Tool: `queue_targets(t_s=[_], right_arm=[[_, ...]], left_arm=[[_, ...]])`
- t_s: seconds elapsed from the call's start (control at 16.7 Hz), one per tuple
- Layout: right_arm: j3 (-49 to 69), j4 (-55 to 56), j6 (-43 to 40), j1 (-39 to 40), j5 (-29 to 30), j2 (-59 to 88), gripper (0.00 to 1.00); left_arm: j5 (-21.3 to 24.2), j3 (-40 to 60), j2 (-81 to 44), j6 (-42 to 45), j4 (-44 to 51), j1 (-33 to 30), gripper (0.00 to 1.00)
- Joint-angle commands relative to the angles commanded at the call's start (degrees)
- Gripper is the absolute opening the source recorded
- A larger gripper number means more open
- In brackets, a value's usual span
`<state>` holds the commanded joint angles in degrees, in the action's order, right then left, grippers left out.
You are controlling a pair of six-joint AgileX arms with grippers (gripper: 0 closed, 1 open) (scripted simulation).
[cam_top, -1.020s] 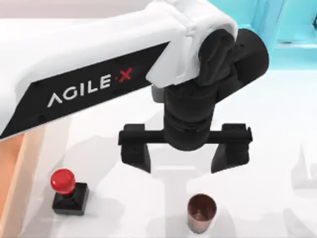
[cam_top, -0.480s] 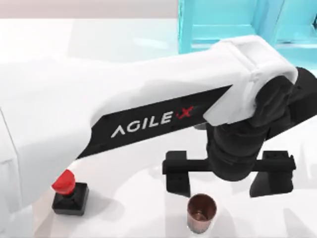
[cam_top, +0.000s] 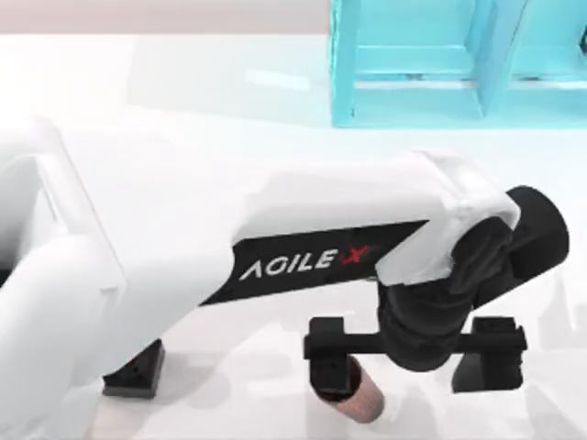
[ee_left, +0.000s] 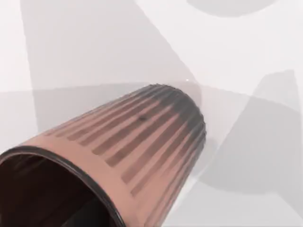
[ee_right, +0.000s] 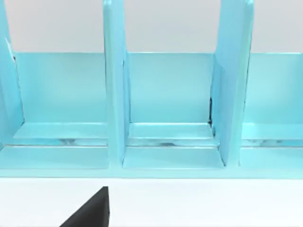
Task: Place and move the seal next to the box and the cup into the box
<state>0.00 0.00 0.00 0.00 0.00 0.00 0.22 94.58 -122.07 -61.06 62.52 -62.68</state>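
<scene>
My left gripper hangs open over the front of the table, its two black fingers spread wide. The copper-brown cup is tipped at a slant just below its left finger, which covers part of the cup. In the left wrist view the ribbed cup is very close, with its dark mouth toward the camera. Of the seal I see the black square base at the front left; my left arm hides its red knob. The box is hidden.
A turquoise shelf unit stands at the back right, and its compartments face the right wrist camera. My right arm is parked near that shelf. White tabletop lies open at the back left.
My left arm has swung toward the table's front and dropped lower. Its left finger now overlaps the cup, and the arm now covers the seal's red knob.
</scene>
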Motion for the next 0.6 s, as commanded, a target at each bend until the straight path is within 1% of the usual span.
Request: queue_targets(t_s=[0.18, 0.42, 0.6], right_arm=[[0.0, 0.0, 0.0, 0.0, 0.0, 0.0, 1.0], [0.0, 0.0, 0.0, 0.0, 0.0, 0.0, 1.0], [0.0, 0.0, 0.0, 0.0, 0.0, 0.0, 1.0]], left_arm=[[0.01, -2.75, -0.68, -0.02, -3.42, -0.04, 1.0], [0.01, -2.81, -0.7, -0.03, -3.49, -0.04, 1.0], [0.01, -2.81, -0.7, -0.03, -3.49, -0.04, 0.77]])
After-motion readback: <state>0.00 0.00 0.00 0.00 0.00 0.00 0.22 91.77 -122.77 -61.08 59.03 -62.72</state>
